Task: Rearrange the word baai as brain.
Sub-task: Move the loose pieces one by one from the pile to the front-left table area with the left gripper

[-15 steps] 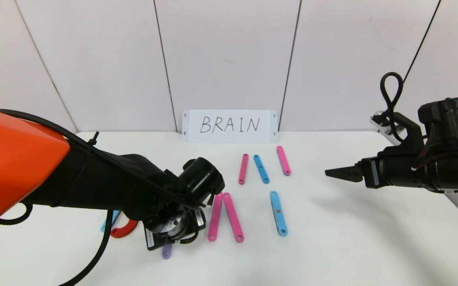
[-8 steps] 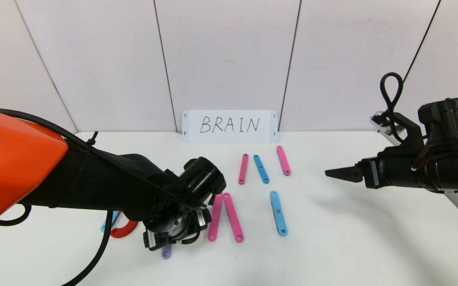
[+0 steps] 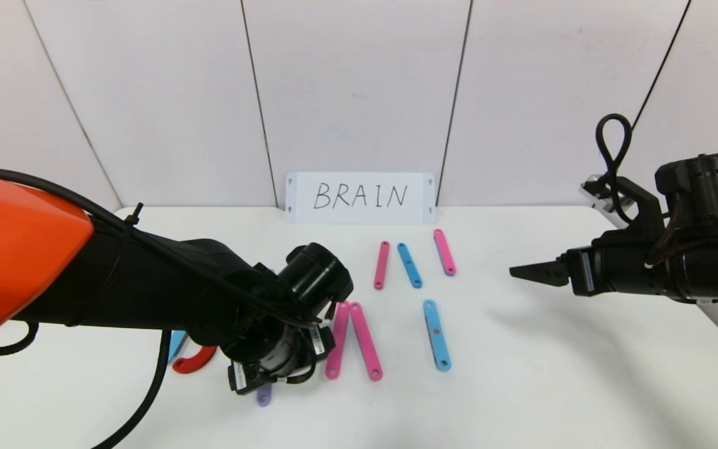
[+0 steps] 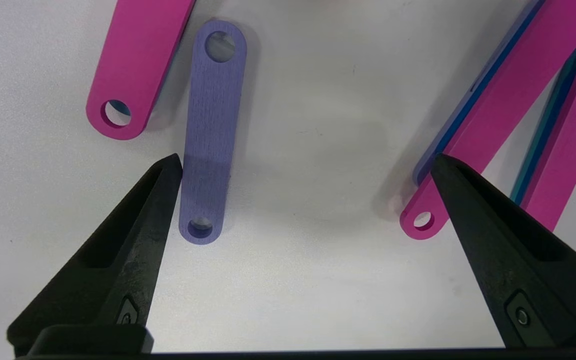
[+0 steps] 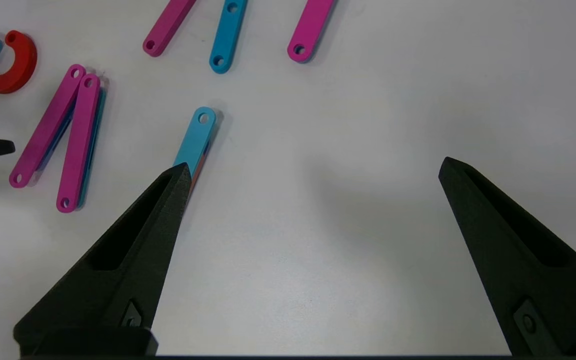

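The coloured strips lie flat on the white table. A short purple strip (image 4: 210, 135) rests free just inside one finger of my open left gripper (image 4: 308, 160); only its end (image 3: 263, 395) shows under the left wrist in the head view. Two pink strips (image 3: 353, 340) form a narrow wedge beside that wrist, their ends (image 4: 508, 115) by the other finger. A red half-ring (image 3: 194, 362) and a light-blue strip end (image 3: 176, 343) peek out from under the left arm. My right gripper (image 3: 521, 272) hovers open at the right, empty (image 5: 315, 165).
A white card (image 3: 360, 197) reading BRAIN leans on the back wall. In front of it lie a pink strip (image 3: 382, 265), a blue strip (image 3: 409, 265) and a pink strip (image 3: 444, 252). A lone light-blue strip (image 3: 437, 335) lies mid-table.
The left wrist has shifted slightly over the purple strip, which stays on the table. The right arm has not moved.
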